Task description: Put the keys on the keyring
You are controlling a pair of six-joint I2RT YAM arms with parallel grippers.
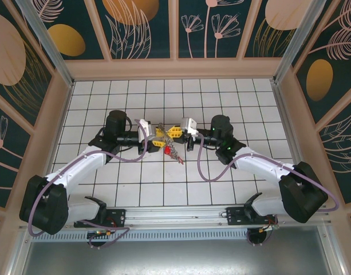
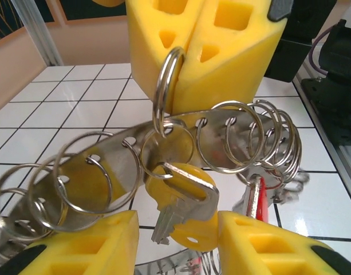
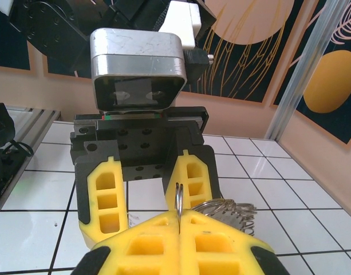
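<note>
Looks light, stiff and slick: flat grey metal keyring (image 2: 184, 122), punched with holes and strung with thin silver wire split rings. Hangs in mid-air above the white tiled counter (image 2: 60, 109), between both arms. Dangling under it, a small silver key with yellow plastic head (image 2: 181, 200) and a red-headed key (image 2: 254, 197); likely to swing and twist at a nudge. Better to pinch the broad yellow head flat than the thin blade. Pinched fast in the fully closed right gripper (image 2: 201, 51): one upright split ring (image 2: 166, 86). Partly spread, the left gripper (image 2: 175, 226), pads either side of the yellow key, gripping nothing.
</note>
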